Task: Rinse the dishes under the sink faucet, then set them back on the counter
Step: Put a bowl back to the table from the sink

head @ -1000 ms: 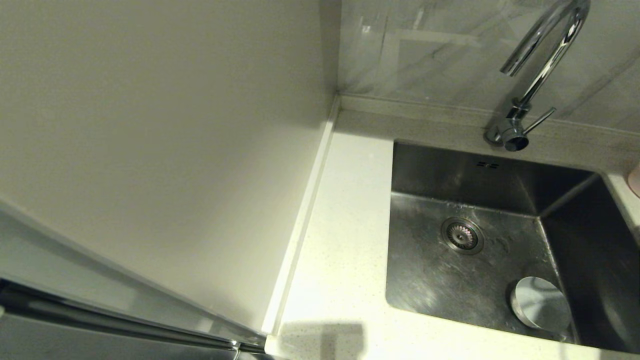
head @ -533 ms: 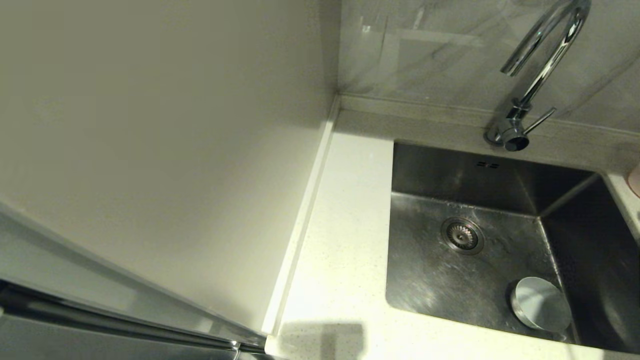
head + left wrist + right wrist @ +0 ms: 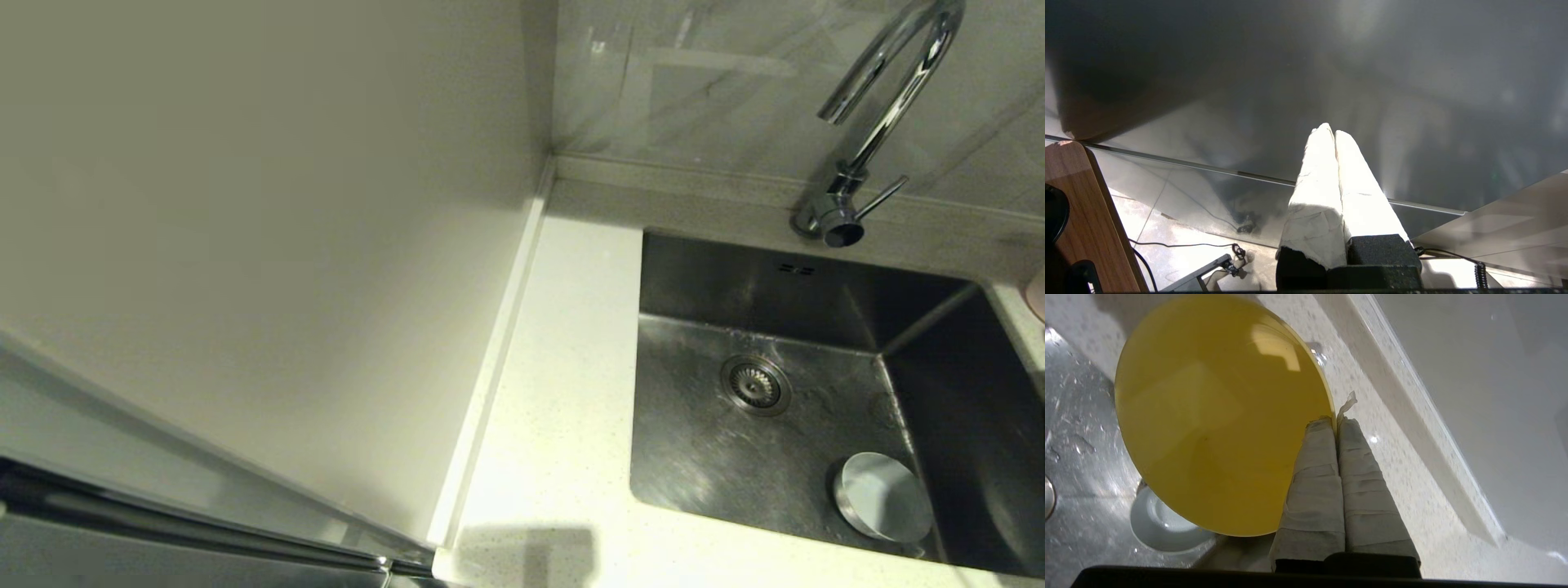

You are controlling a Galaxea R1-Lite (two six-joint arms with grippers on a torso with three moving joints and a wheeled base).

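Dim greenish light, glare on sink (image 3: 735,457), soft shadows

Faucet (image 3: 890,90) spout cut off at head view's top edge; pink bowl (image 3: 1038,296) a sliver at right edge; grey bowl (image 3: 1163,524) half hidden behind yellow bowl (image 3: 1216,416).

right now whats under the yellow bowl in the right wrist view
The grey bowl sits on the sink floor beneath the yellow bowl, which the right gripper pinches by its rim. The yellow bowl covers part of the grey one.
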